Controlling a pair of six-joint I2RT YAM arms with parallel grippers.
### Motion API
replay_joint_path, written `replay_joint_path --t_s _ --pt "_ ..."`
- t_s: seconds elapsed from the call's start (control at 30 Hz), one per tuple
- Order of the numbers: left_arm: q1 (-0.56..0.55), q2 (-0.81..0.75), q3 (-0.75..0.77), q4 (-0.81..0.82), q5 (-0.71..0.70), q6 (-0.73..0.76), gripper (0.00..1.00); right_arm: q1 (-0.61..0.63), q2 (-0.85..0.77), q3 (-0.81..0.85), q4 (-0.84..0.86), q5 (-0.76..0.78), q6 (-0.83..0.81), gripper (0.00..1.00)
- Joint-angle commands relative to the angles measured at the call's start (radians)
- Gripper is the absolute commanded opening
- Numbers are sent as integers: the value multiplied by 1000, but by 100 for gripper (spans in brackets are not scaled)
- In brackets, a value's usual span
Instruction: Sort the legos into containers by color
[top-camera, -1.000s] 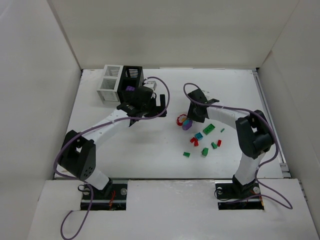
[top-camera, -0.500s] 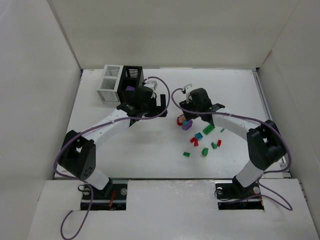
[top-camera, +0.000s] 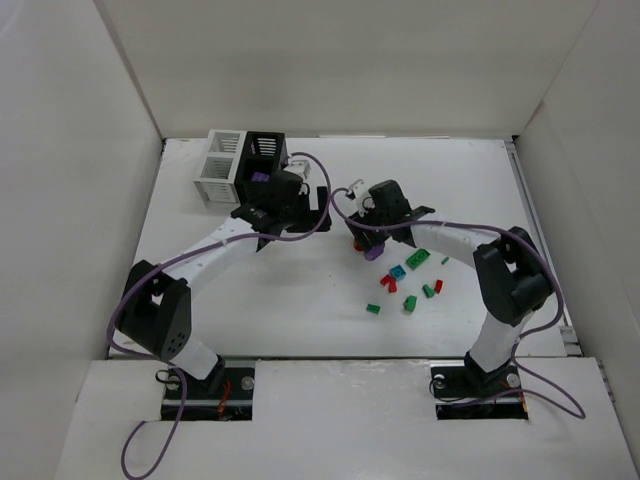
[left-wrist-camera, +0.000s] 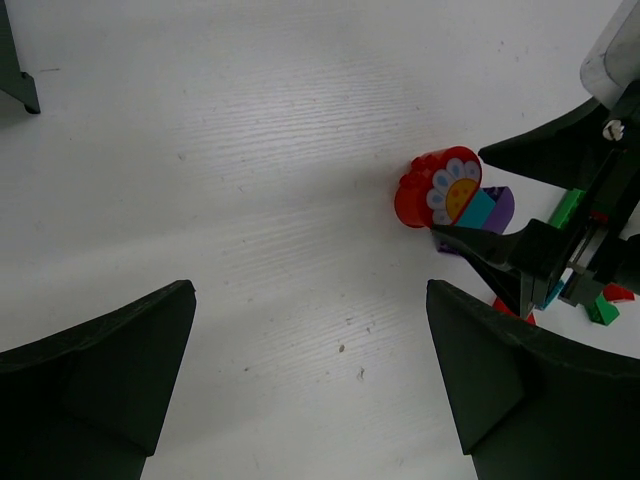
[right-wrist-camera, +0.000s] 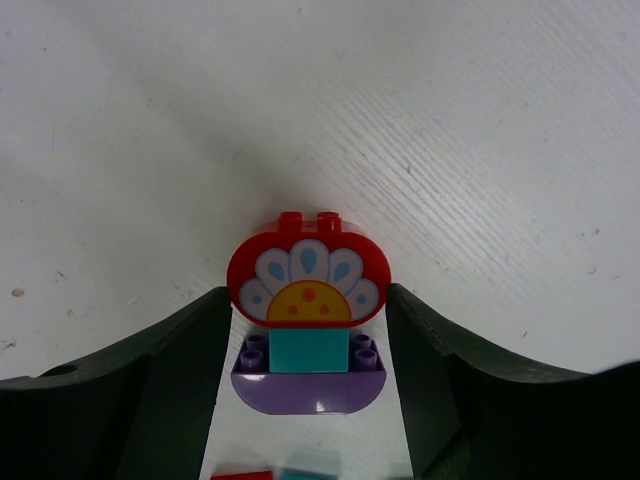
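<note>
**Right claw astride a brick stack; left claw by the boxes.**

Your right claw (right-wrist-camera: 308, 296) is spread, with one finger on each side of the red brick (right-wrist-camera: 308, 275), the one with the flower face. That brick lies on the bench (right-wrist-camera: 480, 130), stacked with a teal brick (right-wrist-camera: 308, 352) and a purple brick (right-wrist-camera: 308, 392). Whether the fingers touch it cannot be told. Your left claw (left-wrist-camera: 308, 300) hangs spread wide over bare bench, near the black box (top-camera: 264, 150). The black box adjoins the white box (top-camera: 220, 165) at the far left. The other legos (top-camera: 410, 280) lie scattered on the bench just right of the stack.
</note>
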Motion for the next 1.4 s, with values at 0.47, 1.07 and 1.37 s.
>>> replay_joint_path --t_s 0.47,1.07,1.37 --pt "14 -8 16 35 15 23 100 33 -23 17 -91 52 18 72" --pt "14 1 16 35 15 23 99 33 20 35 -74 42 47 63" --pt "14 1 16 26 15 23 99 33 34 55 -116 61 56 52"
